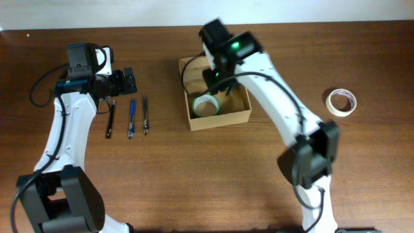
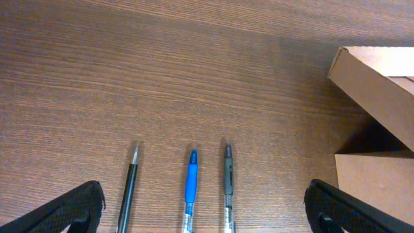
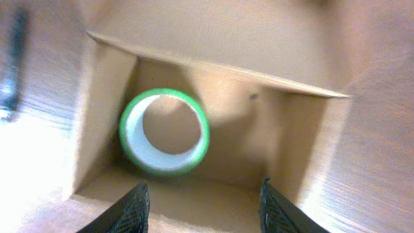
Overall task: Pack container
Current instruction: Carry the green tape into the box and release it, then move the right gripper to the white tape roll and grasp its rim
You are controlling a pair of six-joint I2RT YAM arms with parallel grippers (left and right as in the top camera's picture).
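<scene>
The container (image 1: 221, 119), a tan cardboard box with its flap up, stands open at the table's middle. A green-edged tape roll (image 1: 207, 105) lies flat in its left half; in the right wrist view the roll (image 3: 164, 131) rests on the box floor inside the walls (image 3: 103, 116). My right gripper (image 1: 217, 76) hovers over the box, and in its own view it (image 3: 204, 207) is open with nothing between the fingers. My left gripper (image 2: 204, 210) is wide open above three pens. The box (image 2: 372, 77) shows at that view's right edge.
A black pen (image 1: 110, 120), a blue pen (image 1: 131, 118) and a grey pen (image 1: 145, 115) lie side by side left of the box. A second tape roll (image 1: 341, 101), white with a tan rim, lies at the far right.
</scene>
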